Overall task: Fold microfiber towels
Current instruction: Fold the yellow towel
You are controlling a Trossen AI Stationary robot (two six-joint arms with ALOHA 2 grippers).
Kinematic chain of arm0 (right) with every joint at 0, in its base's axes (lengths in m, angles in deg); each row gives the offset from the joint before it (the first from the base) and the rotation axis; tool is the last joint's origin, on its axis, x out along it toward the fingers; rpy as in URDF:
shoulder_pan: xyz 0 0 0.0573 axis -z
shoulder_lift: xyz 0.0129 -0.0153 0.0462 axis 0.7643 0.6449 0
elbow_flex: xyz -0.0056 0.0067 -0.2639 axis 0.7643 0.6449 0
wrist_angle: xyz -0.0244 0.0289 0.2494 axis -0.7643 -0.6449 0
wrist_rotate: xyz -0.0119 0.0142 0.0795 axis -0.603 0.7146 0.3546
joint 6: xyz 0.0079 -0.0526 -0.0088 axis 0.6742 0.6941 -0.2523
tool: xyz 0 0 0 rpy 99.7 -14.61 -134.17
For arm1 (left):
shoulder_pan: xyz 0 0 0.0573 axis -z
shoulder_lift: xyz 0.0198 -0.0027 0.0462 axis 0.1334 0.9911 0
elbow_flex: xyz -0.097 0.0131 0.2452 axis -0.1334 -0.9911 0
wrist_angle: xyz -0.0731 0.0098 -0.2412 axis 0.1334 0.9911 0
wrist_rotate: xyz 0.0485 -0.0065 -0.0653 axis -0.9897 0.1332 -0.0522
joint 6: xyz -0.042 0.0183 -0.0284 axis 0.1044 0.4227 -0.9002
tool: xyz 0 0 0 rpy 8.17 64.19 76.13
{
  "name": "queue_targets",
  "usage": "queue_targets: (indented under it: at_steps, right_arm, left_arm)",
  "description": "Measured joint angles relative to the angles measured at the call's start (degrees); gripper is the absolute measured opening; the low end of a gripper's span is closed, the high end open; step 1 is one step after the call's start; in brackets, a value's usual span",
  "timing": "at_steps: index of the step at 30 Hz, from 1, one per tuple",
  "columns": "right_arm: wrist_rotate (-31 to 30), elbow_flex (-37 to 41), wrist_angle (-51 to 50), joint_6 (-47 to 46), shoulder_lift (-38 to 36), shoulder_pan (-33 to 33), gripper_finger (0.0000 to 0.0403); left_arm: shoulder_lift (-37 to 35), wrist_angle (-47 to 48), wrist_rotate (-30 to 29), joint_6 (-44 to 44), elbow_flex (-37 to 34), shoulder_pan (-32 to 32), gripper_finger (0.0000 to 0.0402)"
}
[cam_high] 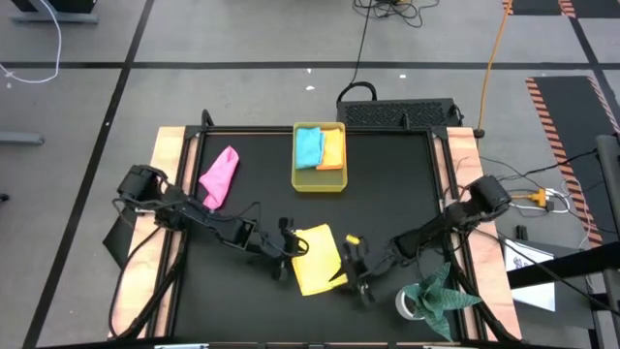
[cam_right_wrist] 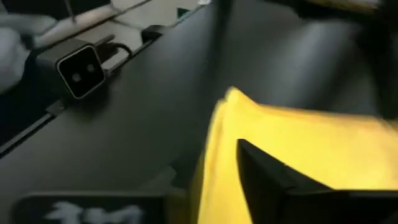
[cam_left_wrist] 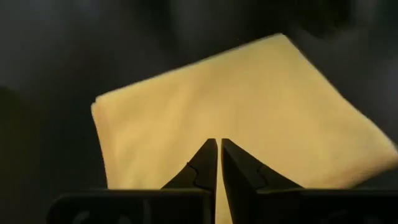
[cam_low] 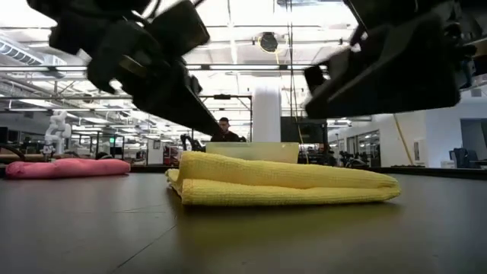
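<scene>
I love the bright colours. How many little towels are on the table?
4: yellow towel folded between the grippers, pink towel toward the left, blue towel and orange towel in the tray.

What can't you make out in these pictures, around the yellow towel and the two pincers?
- Right pincer: in the right wrist view only one dark finger shows and the picture is blurred; open or shut, unclear.
- Yellow towel: the low view shows only its near edge; number of layers unclear.
- Blue towel and orange towel in the yellow tray: too small in the high view to judge the folds.
- Left pincer: shut over the towel; contact hidden.
</scene>
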Motion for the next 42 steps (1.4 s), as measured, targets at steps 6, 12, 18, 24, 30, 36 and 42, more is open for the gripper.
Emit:
queue_targets:
  at_steps: [6,12,18,24,30,36,42]
  right_arm:
    - [-0.3,-10.4,-14.0,9.2,6.7,-0.3,0.0170]
    - [-6.6,-14.1,-19.5,12.0,9.2,-0.3,0.0178]
    - [-7.5,-14.0,-20.4,13.1,9.4,0.6,0.0108]
    - [-7.6,-13.9,-21.1,13.2,8.8,0.4,0.0012]
    - [-5.4,-13.9,-22.3,8.8,4.9,-0.3,0.0018]
    - [0.4,-13.9,-24.6,2.9,0.1,0.5,0.0004]
    - [8.3,-13.9,-28.0,-5.5,-0.8,3.7,0.0006]
  left_arm:
    - [3.1,0.0,-0.2,-5.3,0.0,-2.5,0.0026]
    - [5.7,1.6,-0.1,-6.7,0.0,-3.5,0.0026]
    - [4.0,4.6,-0.1,-6.9,0.0,-3.2,0.0026]
    - [1.7,12.4,-3.2,-8.3,0.0,-3.2,0.0026]
    - [3.8,12.2,-4.6,-5.8,0.2,-3.1,0.0026]
    - [5.4,6.0,-3.3,-3.0,0.1,-1.5,0.0026]
    - [0.9,10.8,-2.9,-3.0,0.8,1.0,0.0026]
